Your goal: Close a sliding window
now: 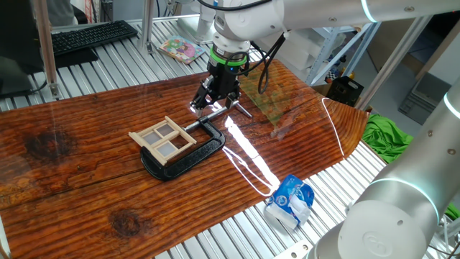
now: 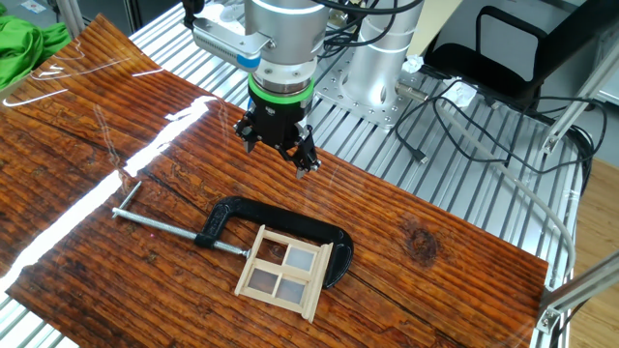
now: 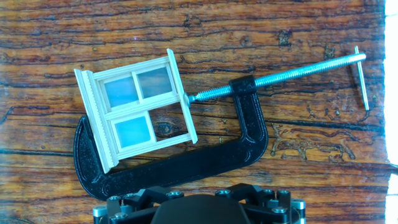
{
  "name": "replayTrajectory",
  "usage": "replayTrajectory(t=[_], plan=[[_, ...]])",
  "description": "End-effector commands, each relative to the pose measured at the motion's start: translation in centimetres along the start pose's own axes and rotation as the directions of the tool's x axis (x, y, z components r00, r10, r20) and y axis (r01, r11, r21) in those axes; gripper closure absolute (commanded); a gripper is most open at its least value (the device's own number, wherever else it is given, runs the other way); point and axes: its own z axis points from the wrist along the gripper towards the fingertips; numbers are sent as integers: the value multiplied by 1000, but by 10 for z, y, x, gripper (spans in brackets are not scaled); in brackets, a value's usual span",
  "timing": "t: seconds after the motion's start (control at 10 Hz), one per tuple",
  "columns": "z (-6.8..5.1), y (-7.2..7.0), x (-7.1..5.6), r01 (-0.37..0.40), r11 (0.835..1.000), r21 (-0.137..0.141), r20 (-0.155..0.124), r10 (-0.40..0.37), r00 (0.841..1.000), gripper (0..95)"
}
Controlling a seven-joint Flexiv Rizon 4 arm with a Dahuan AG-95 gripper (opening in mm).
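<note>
The sliding window [image 1: 164, 140] is a small pale-wood frame with crossed bars. It lies flat on the wooden table, held in the mouth of a black C-clamp [image 1: 188, 156]. It also shows in the other fixed view [image 2: 282, 271] and in the hand view [image 3: 137, 115]. There three panes look glazed, and bare table shows through the fourth. My gripper [image 1: 214, 99] hovers above the table, beside the clamp's screw and apart from the window. In the other fixed view the gripper [image 2: 279, 147] has its fingers spread and holds nothing. The hand view shows the hand's base [image 3: 199, 208] at the bottom.
The clamp's silver screw and T-handle [image 3: 357, 74] stick out to the side. A white cord [image 1: 338, 137] loops over the table's end. A blue-and-white packet [image 1: 291, 201], a green cloth [image 1: 384, 137] and a keyboard [image 1: 90, 36] lie off the table.
</note>
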Motion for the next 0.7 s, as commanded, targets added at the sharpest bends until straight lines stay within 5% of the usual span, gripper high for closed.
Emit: replayTrajectory(t=[0.1, 0.2, 0.7], plan=[[0, 0, 0, 0, 1000, 0, 0, 0, 1000, 0], [1, 0, 0, -41, 997, -68, -60, 37, 997, 950], [2, 1, 0, -41, 997, -69, -60, 37, 998, 950]])
